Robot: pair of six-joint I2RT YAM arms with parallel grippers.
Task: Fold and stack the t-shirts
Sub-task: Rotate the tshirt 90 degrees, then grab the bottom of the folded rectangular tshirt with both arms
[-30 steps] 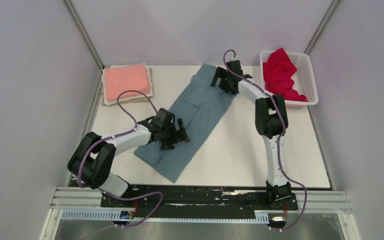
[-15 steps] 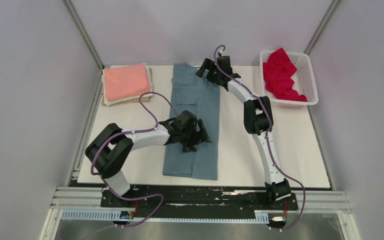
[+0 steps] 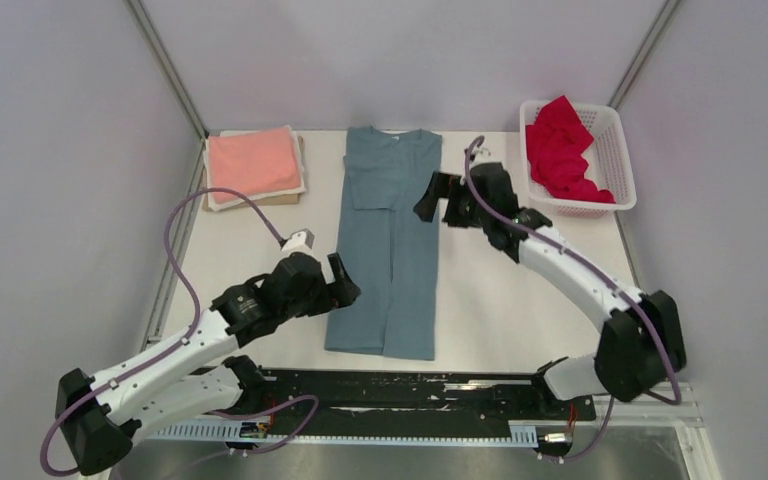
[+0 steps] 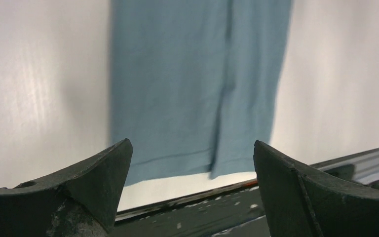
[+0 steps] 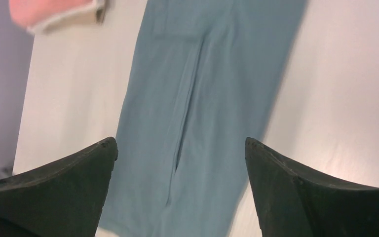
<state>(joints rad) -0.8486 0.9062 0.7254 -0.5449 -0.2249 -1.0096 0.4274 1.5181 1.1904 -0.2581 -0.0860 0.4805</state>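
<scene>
The dusty grey-blue t-shirt (image 3: 390,240) lies flat in a long narrow strip down the middle of the table, collar at the far end. It also shows in the left wrist view (image 4: 192,84) and the right wrist view (image 5: 202,89). My left gripper (image 3: 345,285) is open and empty at the shirt's near left edge; in its own view (image 4: 191,144) nothing is between the fingers. My right gripper (image 3: 438,205) is open and empty above the shirt's right edge (image 5: 180,140). The salmon-pink t-shirt (image 3: 253,162) lies folded at the back left. The bright red t-shirt (image 3: 560,150) is crumpled in the basket.
The white lattice basket (image 3: 615,150) stands at the back right corner. The pink shirt rests on a flat board (image 3: 295,195). The black base rail (image 3: 400,385) runs along the table's near edge. Grey walls close in on both sides.
The grey-blue shirt swung from diagonal to straight. Both grippers have let go of it and pulled back, the left toward the near left, the right away from the collar toward the near edge.
</scene>
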